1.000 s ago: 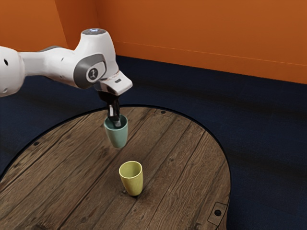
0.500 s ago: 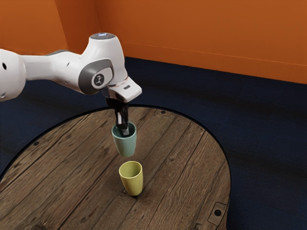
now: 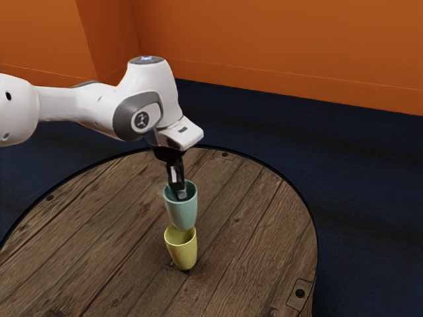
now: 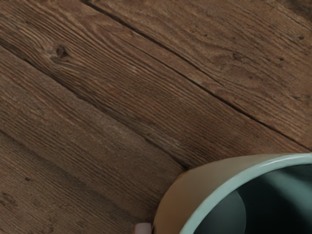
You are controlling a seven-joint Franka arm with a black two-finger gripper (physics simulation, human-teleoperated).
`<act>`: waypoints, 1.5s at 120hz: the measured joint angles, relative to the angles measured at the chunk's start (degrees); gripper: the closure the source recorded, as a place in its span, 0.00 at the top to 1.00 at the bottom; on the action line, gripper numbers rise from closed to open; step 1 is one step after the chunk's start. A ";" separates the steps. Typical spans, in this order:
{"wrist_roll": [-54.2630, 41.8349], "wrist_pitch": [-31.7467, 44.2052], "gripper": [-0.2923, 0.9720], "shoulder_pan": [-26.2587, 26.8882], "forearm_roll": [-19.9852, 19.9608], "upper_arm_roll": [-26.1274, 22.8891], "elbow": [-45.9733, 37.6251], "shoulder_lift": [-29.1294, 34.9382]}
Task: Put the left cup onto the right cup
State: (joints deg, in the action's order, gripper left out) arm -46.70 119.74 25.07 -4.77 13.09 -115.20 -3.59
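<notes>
Green cup [image 3: 180,208] now reaches yellow cup [image 3: 180,249] rim.

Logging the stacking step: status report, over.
Gripper shut on green cup rim. Green cup upright, base at yellow cup mouth. No obstruction seen.

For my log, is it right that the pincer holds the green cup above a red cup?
Not quite: the exterior view shows the lower cup is yellow, not red. The pincer does hold the green cup above it.
</notes>
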 joint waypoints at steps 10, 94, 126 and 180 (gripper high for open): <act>0.40 0.25 0.15 0.32 -0.35 0.00 -0.84 -0.01; 3.08 1.76 0.15 -0.18 -0.31 0.03 -3.48 -1.77; 3.49 2.37 0.18 -0.60 -0.16 0.02 -3.48 -3.42; 3.22 1.94 0.69 0.36 0.03 0.01 -3.04 -2.06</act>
State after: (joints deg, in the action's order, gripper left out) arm -43.48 121.68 25.43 -4.74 13.09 -118.24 -5.65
